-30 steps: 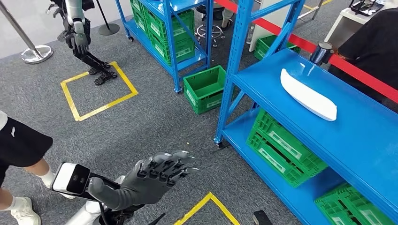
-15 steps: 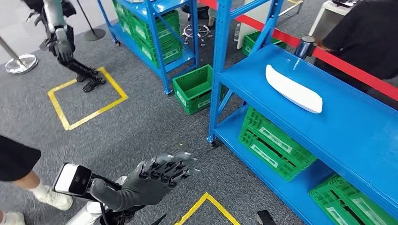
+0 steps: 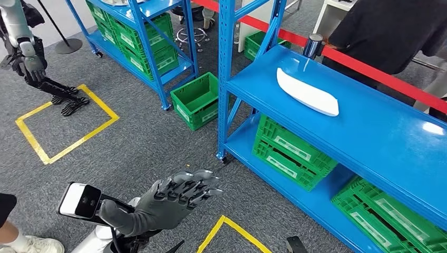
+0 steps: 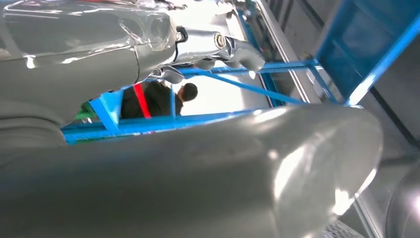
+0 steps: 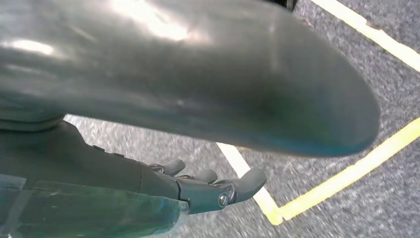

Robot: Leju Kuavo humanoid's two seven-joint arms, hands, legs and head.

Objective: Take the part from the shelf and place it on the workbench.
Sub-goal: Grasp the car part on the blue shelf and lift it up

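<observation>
The part (image 3: 307, 92) is a long white curved shell lying flat on the top board of the blue shelf (image 3: 369, 137), on the right in the head view. My left hand (image 3: 176, 200) is raised over the grey carpet at the lower left, well short of the shelf, fingers spread and holding nothing. In the left wrist view the left hand's fingers (image 4: 223, 49) stretch toward the blue frame. My right hand (image 5: 208, 191) hangs over the floor near a yellow tape line, fingers loosely extended, nothing in it.
Green crates (image 3: 290, 150) fill the shelf's lower board, and one green crate (image 3: 199, 100) stands on the floor beside its post. A second blue rack (image 3: 142, 37) stands behind. Another robot (image 3: 26, 52) stands by a yellow floor square (image 3: 63, 126). A person in black (image 3: 390, 31) stands behind the red barrier (image 3: 379, 76).
The whole picture has slid left: the camera has turned toward the shelf, which now sits nearer the middle. My left hand keeps the same raised, spread pose.
</observation>
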